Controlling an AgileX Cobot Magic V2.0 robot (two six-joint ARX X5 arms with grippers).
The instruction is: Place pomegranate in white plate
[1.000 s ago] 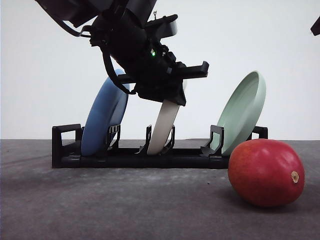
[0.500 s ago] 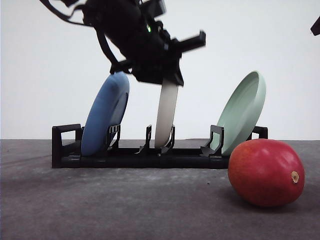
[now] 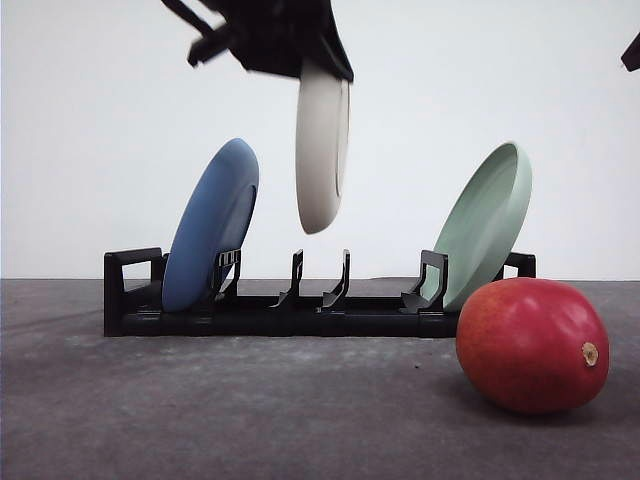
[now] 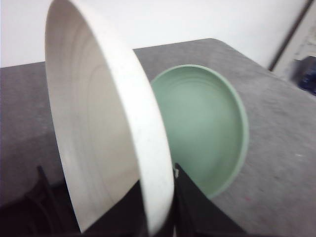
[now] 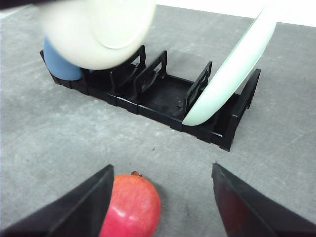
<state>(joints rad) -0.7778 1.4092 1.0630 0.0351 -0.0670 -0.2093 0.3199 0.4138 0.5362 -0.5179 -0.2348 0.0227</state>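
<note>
My left gripper [image 3: 318,62] is shut on the top rim of the white plate [image 3: 322,150], which hangs on edge in the air above the middle slots of the black rack [image 3: 300,305]. In the left wrist view the white plate [image 4: 108,138] has its rim pinched in the gripper [image 4: 160,219]. The red pomegranate [image 3: 530,345] lies on the grey table in front of the rack's right end. In the right wrist view the pomegranate [image 5: 131,205] sits just inside the left finger of my open right gripper [image 5: 163,205], which hovers above it.
A blue plate [image 3: 212,225] leans in the rack's left slot and a pale green plate [image 3: 485,225] leans in its right slot, close behind the pomegranate. The rack [image 5: 158,94] stands across the table. A white wall is behind.
My left gripper has lifted the white plate up out of the rack's middle slot; it now hangs free above the rack. The pomegranate has not moved.
</note>
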